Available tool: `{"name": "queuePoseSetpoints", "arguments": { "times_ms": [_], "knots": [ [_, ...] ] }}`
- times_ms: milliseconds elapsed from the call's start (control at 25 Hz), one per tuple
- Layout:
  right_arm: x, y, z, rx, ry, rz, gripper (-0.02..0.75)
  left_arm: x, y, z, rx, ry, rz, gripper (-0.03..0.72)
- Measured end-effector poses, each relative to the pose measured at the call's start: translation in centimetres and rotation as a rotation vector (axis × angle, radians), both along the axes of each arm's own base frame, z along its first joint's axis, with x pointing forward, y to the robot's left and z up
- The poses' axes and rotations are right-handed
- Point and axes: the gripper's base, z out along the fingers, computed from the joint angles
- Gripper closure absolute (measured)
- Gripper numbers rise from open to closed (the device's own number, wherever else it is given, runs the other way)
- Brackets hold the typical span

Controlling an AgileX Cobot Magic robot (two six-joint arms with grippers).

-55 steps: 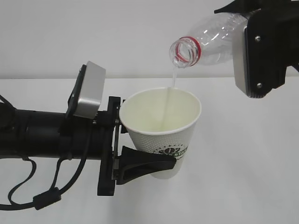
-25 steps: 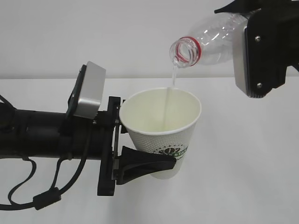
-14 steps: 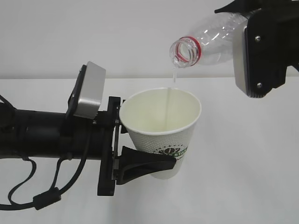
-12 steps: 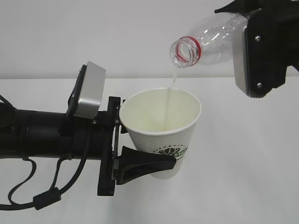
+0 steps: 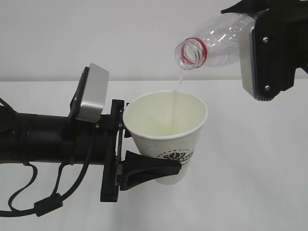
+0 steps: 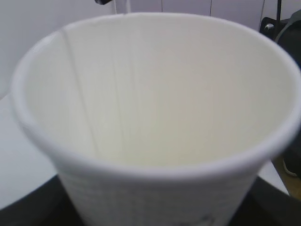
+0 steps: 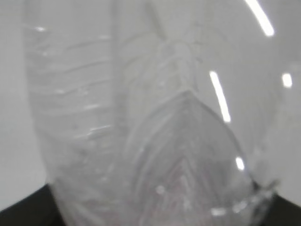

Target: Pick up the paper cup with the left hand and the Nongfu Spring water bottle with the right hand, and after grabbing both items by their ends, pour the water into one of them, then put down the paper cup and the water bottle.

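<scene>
My left gripper point(image 5: 172, 156) is shut on the paper cup point(image 5: 166, 137) and holds it upright above the table, with one black finger point(image 5: 151, 171) across its lower side. The cup's open mouth fills the left wrist view point(image 6: 155, 117). Up at the right, my right gripper point(image 5: 252, 26) is shut on the base end of the Nongfu Spring water bottle point(image 5: 214, 43). The bottle is tilted, its red-ringed mouth pointing down and left over the cup. A thin thread of water point(image 5: 177, 96) falls into the cup. The clear bottle wall point(image 7: 141, 132) fills the right wrist view; its label is hidden.
A white table point(image 5: 250, 183) lies under both arms, with a plain pale wall point(image 5: 96, 33) behind. The left arm's black cable point(image 5: 45, 204) hangs low at the left.
The water stream has thinned just below the bottle's mouth. Neither arm, cup nor bottle has moved.
</scene>
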Motion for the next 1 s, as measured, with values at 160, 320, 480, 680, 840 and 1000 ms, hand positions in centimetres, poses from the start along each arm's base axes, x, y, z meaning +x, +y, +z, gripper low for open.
{"name": "queuePoseSetpoints", "arguments": {
  "times_ms": [160, 320, 480, 680, 840, 1000],
  "knots": [
    [0.00, 0.00, 0.00, 0.000, 0.000, 0.000, 0.267, 0.00, 0.00, 0.00, 0.000, 0.000, 0.000, 0.158],
    [0.00, 0.00, 0.00, 0.000, 0.000, 0.000, 0.267, 0.00, 0.00, 0.00, 0.000, 0.000, 0.000, 0.159],
    [0.00, 0.00, 0.00, 0.000, 0.000, 0.000, 0.267, 0.00, 0.00, 0.00, 0.000, 0.000, 0.000, 0.159],
    [0.00, 0.00, 0.00, 0.000, 0.000, 0.000, 0.267, 0.00, 0.00, 0.00, 0.000, 0.000, 0.000, 0.159],
    [0.00, 0.00, 0.00, 0.000, 0.000, 0.000, 0.268, 0.00, 0.00, 0.00, 0.000, 0.000, 0.000, 0.160],
    [0.00, 0.00, 0.00, 0.000, 0.000, 0.000, 0.268, 0.00, 0.00, 0.00, 0.000, 0.000, 0.000, 0.169]
  ]
}}
